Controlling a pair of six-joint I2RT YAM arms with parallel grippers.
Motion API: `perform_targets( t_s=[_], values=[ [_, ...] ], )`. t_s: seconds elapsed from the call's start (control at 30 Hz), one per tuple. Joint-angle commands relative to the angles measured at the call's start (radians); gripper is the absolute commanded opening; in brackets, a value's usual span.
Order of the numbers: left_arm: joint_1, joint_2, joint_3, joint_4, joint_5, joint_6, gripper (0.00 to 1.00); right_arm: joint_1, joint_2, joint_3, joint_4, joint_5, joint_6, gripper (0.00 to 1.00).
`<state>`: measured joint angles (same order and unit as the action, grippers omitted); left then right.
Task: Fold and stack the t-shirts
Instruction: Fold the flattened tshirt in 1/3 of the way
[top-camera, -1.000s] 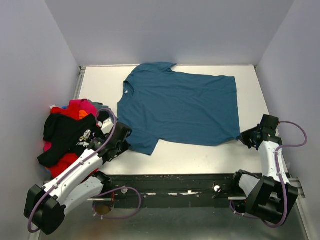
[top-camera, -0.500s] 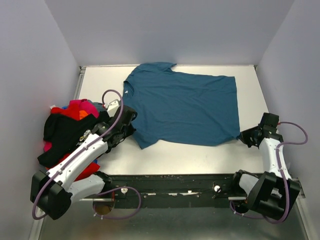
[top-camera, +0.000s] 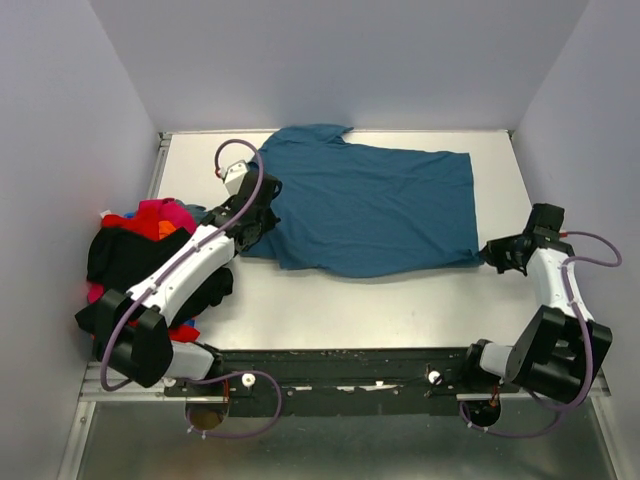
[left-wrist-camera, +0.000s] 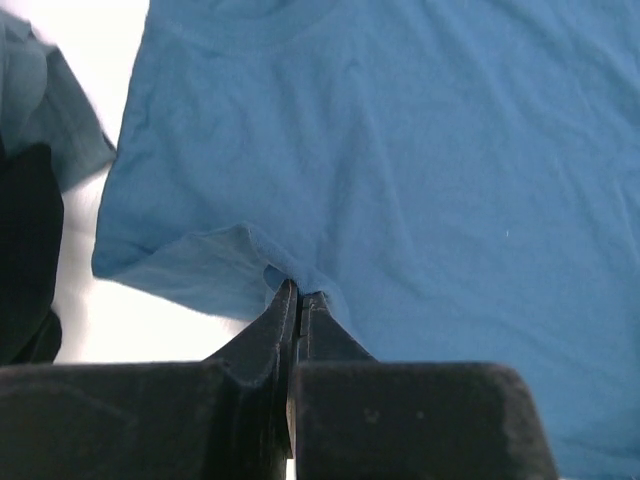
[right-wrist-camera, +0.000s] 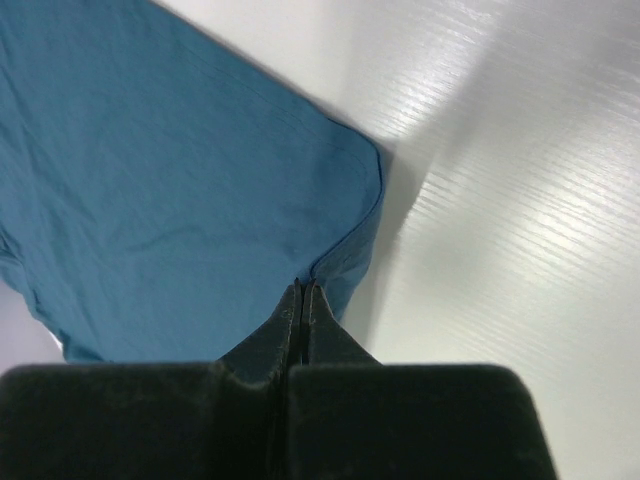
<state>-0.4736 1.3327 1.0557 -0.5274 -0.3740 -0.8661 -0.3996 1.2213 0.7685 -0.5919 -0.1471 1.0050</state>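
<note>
White tabletop (top-camera: 400, 310); soft teal-blue cloth t-shirt (top-camera: 380, 210) spread at upper centre, long axis left-right, collar left. Left gripper (left-wrist-camera: 297, 297) pinching its folded near edge, right gripper (right-wrist-camera: 303, 292) clamped on lower-right hem corner.

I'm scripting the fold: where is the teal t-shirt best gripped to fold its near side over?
Pinch the teal t-shirt at its near sleeve from the left and near hem corner from the right; it lies spread out, collar leftward, leaving thin edges there.
</note>
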Motion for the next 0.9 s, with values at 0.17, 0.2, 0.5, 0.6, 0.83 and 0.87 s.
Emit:
perform_targets(
  t_s=[0.17,0.2,0.5,0.6,0.83,0.87],
  values=[
    [0.085,0.14,0.164,0.06,0.018,0.067,0.0,-0.007,0.135,0.11,0.0,-0.002,0.083,0.01],
    [0.089,0.157,0.188,0.052,0.02,0.07,0.0,-0.007,0.148,0.117,0.001,-0.002,0.087,0.0],
    [0.108,0.299,0.349,0.026,0.017,0.105,0.0,-0.005,0.242,0.181,0.024,-0.006,0.118,0.01],
    [0.121,0.348,0.418,0.0,0.012,0.124,0.0,-0.005,0.282,0.209,0.026,-0.015,0.119,0.01],
    [0.142,0.437,0.515,-0.023,0.023,0.153,0.0,-0.005,0.351,0.252,0.069,-0.054,0.104,0.01],
    [0.144,0.448,0.529,-0.029,0.024,0.156,0.0,-0.005,0.357,0.253,0.073,-0.06,0.101,0.01]
  ],
)
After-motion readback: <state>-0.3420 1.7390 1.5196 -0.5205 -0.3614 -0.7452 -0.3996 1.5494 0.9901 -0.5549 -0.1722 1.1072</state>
